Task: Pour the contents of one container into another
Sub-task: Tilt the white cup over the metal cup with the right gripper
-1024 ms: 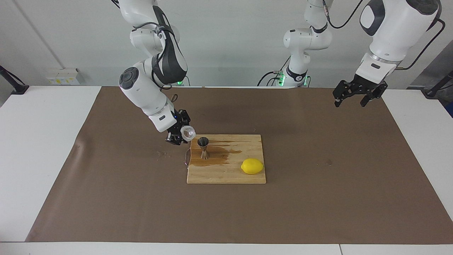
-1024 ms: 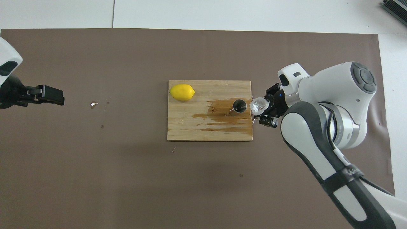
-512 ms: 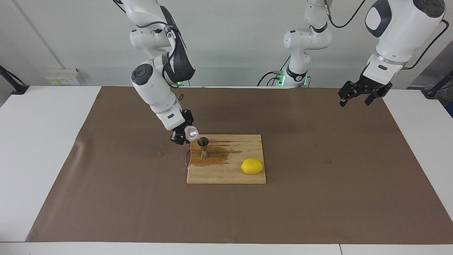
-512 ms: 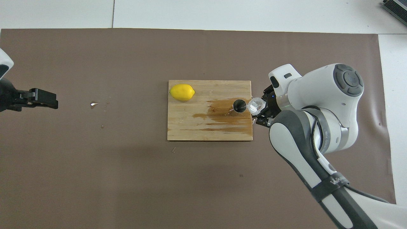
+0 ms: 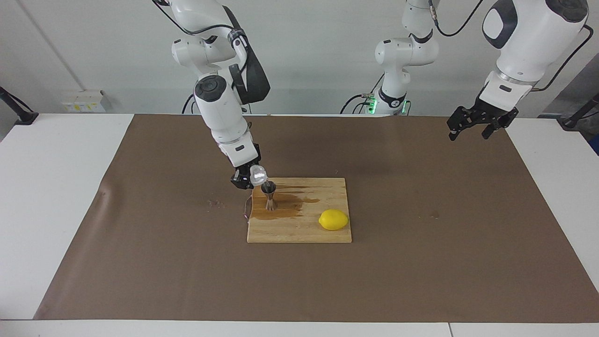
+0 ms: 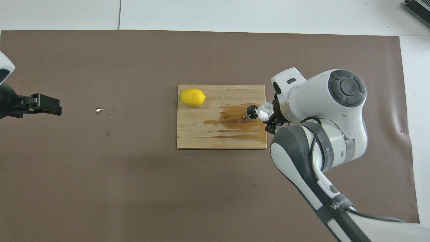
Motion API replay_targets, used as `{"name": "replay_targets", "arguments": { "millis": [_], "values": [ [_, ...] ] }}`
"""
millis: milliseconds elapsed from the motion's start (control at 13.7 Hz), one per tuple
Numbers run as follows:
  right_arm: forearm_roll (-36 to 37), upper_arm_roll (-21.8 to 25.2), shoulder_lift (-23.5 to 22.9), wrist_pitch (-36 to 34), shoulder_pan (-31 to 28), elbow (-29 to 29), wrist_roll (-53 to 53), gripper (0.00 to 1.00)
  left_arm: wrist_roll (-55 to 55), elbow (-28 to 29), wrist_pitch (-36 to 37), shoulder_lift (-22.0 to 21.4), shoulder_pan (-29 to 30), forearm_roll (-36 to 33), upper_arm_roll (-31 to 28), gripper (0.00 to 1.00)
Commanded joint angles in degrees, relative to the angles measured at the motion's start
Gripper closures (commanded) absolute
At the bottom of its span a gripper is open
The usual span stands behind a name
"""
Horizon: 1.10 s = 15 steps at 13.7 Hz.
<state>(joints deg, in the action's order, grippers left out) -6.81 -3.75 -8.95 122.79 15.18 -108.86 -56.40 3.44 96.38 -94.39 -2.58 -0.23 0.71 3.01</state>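
The facing view looks from high across the table [image 5: 56, 196] toward the robots, taking in the whole brown mat with the board [image 5: 299, 224] near its middle. The overhead view looks steeply down from above the robots' end, the board [image 6: 215, 134] central again. Both share mat and board, turned half around.

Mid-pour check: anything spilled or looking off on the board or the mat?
Yes. A brown wet stain spreads over the cutting board around the foot of the jigger and runs in streaks along the grain. A few small droplets also sit on the brown mat toward the left arm's end. The lemon lies outside the stain.
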Motion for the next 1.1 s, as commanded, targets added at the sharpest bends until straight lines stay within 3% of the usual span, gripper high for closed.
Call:
{"name": "replay_targets", "arguments": {
  "millis": [0, 1024],
  "values": [
    [2.85, -0.11, -0.19, -0.62, -0.06, 0.76, 1.99, 0.65, -0.01, 1.80, 0.44, -1.90, 0.75, -0.80, 0.59, 0.00],
    [4.70, -0.11, -0.10, -1.85, 0.73, 0.67, 3.22, 0.65, -0.10, 1.62, -0.62, -1.73, 0.93, -0.63, 0.42, 0.00]
  ]
}}
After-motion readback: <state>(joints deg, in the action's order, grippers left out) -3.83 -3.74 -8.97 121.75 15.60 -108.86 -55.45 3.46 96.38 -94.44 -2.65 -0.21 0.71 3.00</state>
